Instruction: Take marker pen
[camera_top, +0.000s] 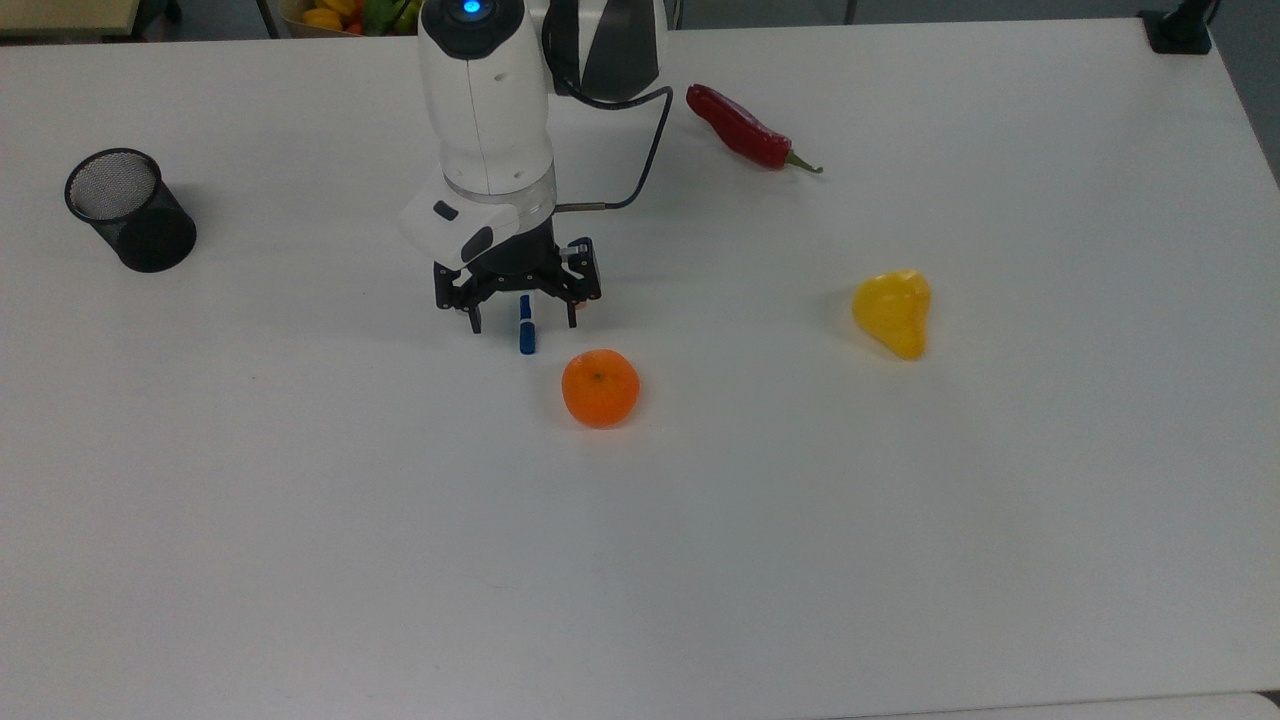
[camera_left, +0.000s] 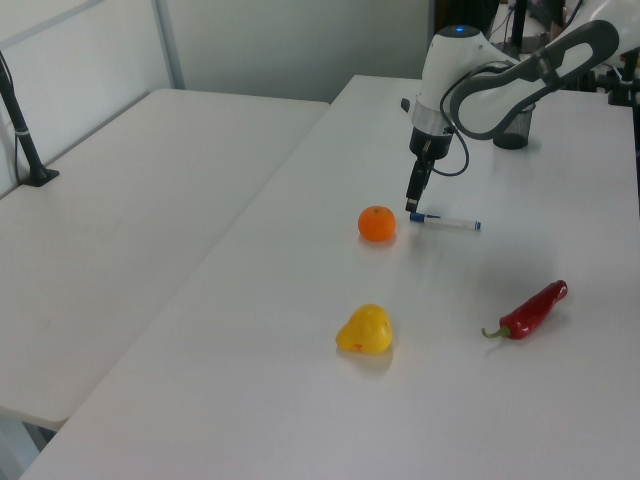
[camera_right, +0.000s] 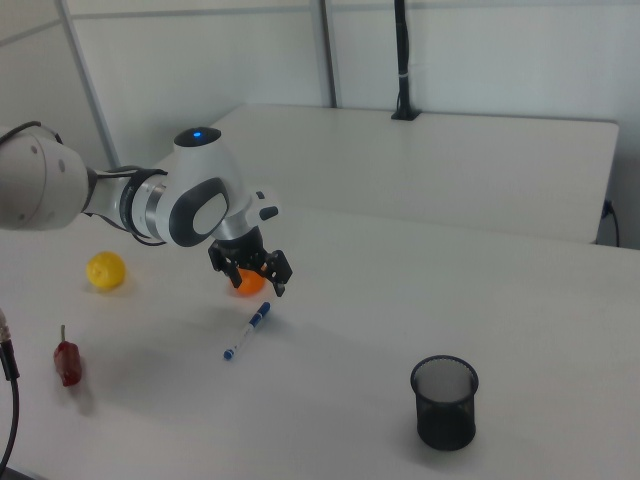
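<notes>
A big white table (camera_top: 900, 520) fills the room, with another white table beside it and pale walls behind.

The marker pen (camera_top: 526, 324) lies flat on the table, just beside the orange (camera_top: 600, 387). In the top view its blue cap end points toward the orange and the rest of it runs back under the robot's wrist. In the left view the whole marker pen (camera_left: 444, 221) shows as a thin white stick, with its blue cap near the orange (camera_left: 377, 223) and its small blue tip far from the orange.

The gripper (camera_top: 521, 321) hangs right over the cap end of the marker pen. Its two fingers are spread wide, one on each side of the pen, and they hold nothing. In the right view the gripper (camera_right: 260, 283) sits a little above the marker pen (camera_right: 247, 331), not touching it.

The pen's long line runs between the fingers, so I think closing them would squeeze it across its thin side. The gripper likely needs to go down first. The grip would be near the cap, so the long white end may tip down when lifted.

The black mesh cup (camera_top: 130, 210), the red chili pepper (camera_top: 745, 130) and the yellow fruit (camera_top: 893, 311) are all well apart from the orange.
</notes>
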